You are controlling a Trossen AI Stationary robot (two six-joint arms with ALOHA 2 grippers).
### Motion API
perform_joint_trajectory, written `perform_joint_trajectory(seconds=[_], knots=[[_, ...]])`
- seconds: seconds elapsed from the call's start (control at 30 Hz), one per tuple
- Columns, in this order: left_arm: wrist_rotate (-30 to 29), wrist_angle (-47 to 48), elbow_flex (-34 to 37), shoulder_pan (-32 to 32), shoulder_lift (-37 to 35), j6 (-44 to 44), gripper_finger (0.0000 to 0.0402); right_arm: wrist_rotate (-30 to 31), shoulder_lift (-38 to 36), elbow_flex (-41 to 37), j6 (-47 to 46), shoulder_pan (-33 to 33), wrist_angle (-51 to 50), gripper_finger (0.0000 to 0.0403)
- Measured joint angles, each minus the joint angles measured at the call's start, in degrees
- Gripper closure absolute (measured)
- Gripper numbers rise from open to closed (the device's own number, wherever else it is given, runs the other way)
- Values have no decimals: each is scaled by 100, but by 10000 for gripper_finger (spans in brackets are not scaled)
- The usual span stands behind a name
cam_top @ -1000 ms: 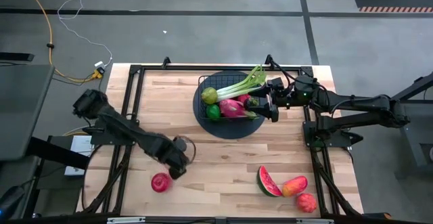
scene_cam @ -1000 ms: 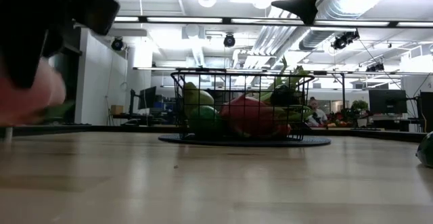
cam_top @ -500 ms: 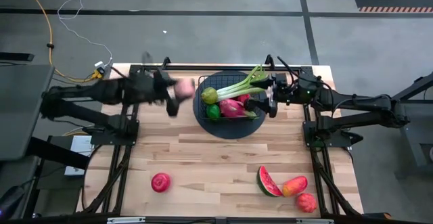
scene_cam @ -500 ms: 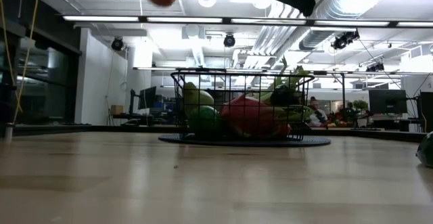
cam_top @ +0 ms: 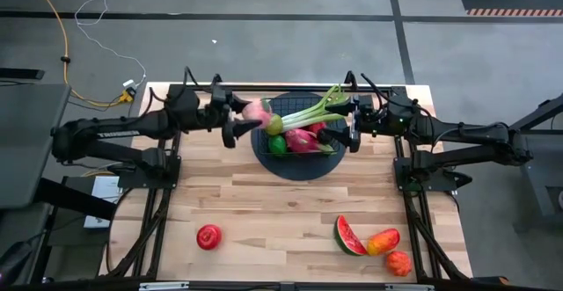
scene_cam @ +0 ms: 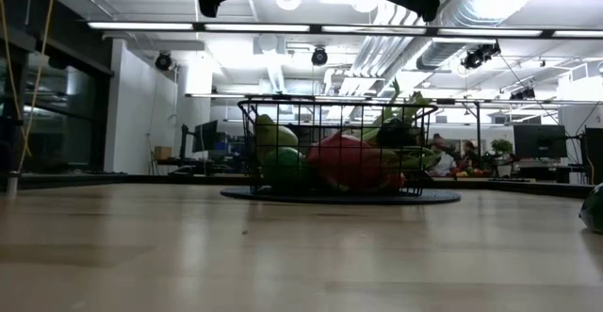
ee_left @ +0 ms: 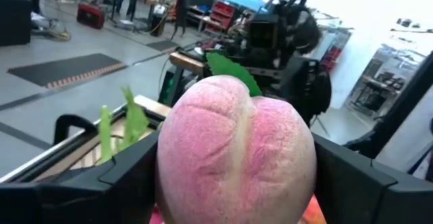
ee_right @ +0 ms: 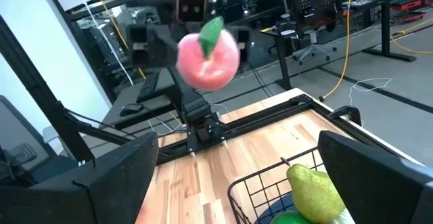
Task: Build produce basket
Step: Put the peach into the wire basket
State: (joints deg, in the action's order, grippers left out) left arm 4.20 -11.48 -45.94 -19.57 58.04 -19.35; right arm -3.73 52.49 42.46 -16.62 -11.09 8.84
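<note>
1. Pale wood planks make up the table (cam_top: 264,203), with a grey shop floor around it and an open workshop with ceiling lights behind.
2. At the centre of the job is a pink peach (cam_top: 258,111) with a green leaf, clamped between the fingers of the left gripper (cam_top: 246,118). It hangs in the air just at the left rim of the basket (cam_top: 260,148), not yet over the middle.
3. My guess is that the peach is a light, hard toy with a smooth round skin, so it could roll or slip. Gripping across its widest part, as now, looks right.
4. Inside the basket lie a pear (cam_top: 273,123), a green pepper (cam_top: 278,145), a dragon fruit (cam_top: 301,139) and a leafy stalk (cam_top: 317,109).
5. At the basket's right side the right gripper (cam_top: 349,134) hovers with its fingers apart, holding nothing.
6. Near the front edge of the table lie an apple (cam_top: 208,236), a watermelon slice (cam_top: 348,236), a mango (cam_top: 383,241) and another red fruit (cam_top: 398,262).
7. Half a second ago the peach was left of the basket; now it reaches the rim. The right arm has barely moved.
</note>
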Motion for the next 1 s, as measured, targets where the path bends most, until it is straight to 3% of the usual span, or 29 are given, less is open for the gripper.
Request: perform_joint_trajectory(seconds=[0.27, 0.4, 0.57, 0.8, 1.0], knots=[[-433, -160, 49, 357, 146, 2, 101, -100, 0, 0, 6, 0, 0, 6], [-1186, 49, -111, 417, 265, 98, 101, -98, 0, 0, 2, -2, -2, 6], [-1250, 1147, -1102, 303, 844, 239, 101, -101, 0, 0, -131, -2, -2, 6], [-1314, 3294, -2667, 302, 2314, -30, 101, -98, 0, 2, -131, -2, -87, 6], [-1606, 4045, -2900, 298, 3229, -1138, 101, -98, 0, 2, -131, -2, -146, 6]])
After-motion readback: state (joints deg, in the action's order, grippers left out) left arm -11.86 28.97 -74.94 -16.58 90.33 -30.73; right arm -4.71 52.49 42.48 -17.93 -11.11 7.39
